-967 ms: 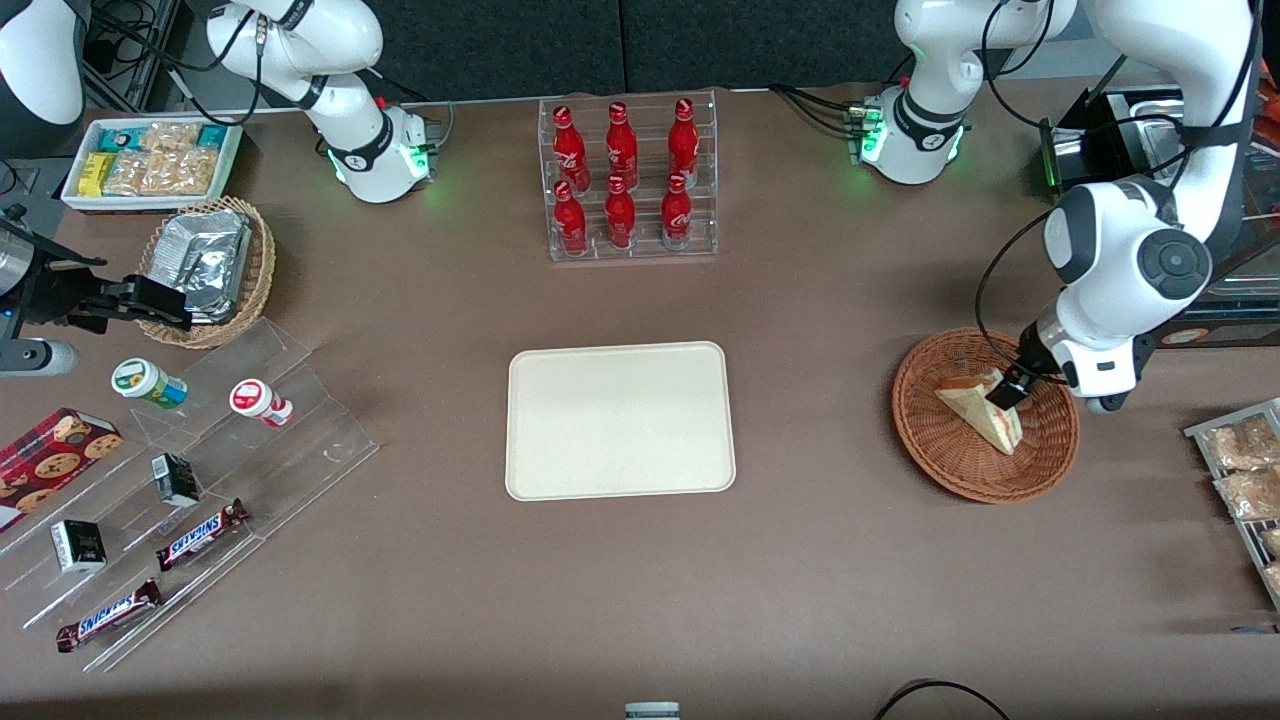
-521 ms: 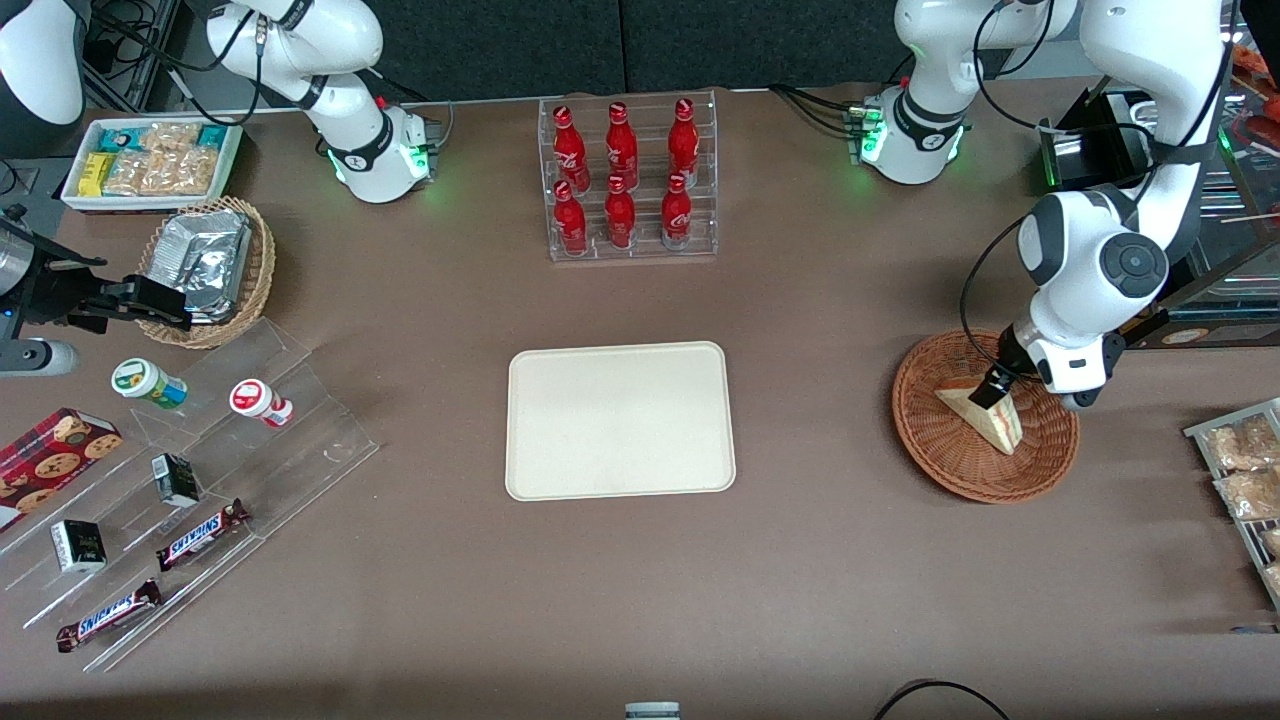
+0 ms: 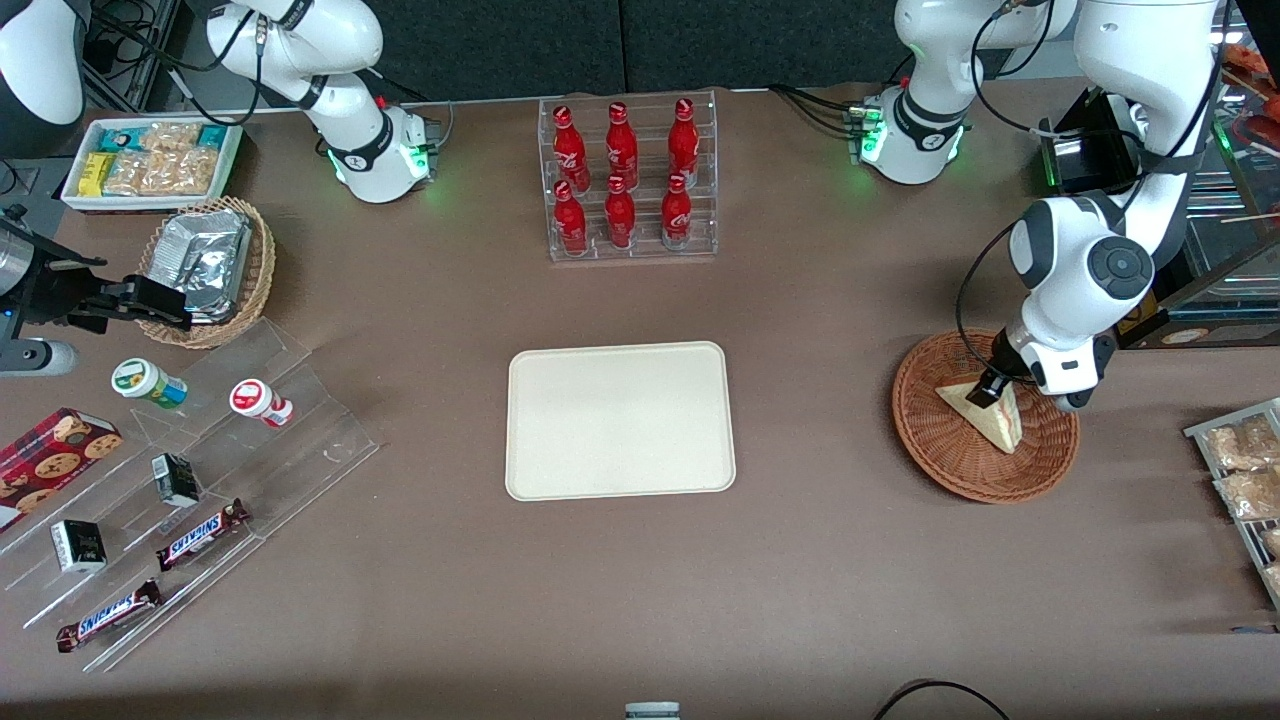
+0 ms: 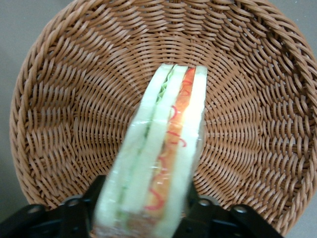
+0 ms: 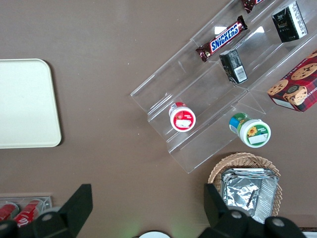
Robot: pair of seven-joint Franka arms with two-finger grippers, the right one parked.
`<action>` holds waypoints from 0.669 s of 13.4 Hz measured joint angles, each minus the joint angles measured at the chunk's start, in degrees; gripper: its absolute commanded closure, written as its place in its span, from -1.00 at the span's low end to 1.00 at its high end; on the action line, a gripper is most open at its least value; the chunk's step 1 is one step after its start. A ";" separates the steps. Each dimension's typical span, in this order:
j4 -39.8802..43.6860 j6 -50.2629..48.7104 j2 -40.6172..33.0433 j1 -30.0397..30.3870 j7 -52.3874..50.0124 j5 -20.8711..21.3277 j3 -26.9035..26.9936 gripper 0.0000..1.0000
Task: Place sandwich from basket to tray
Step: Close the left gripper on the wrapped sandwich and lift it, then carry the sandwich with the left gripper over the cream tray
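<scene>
Gripper (image 3: 987,391) of the left arm is clamped on the pale triangular sandwich wedge (image 3: 986,413), its black fingers (image 4: 74,218) pressing both bread faces. Sandwich sits inside the round reddish-brown wicker basket (image 3: 940,450), red and green filling visible. Flat cream rectangular tray (image 3: 620,420) lies at the basket's nine o'clock, well apart.

The front view looks steeply down over the whole worktop (image 3: 820,300). The left wrist camera sits close above the basket (image 4: 64,124), facing down past the gripper (image 4: 141,218) at the sandwich (image 4: 163,153). The right wrist camera looks down from higher, sharing the tray (image 5: 25,104) with the front view.
</scene>
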 measured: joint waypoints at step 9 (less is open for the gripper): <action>7.55 -12.06 -1.95 -0.13 -1.14 0.49 -5.39 0.98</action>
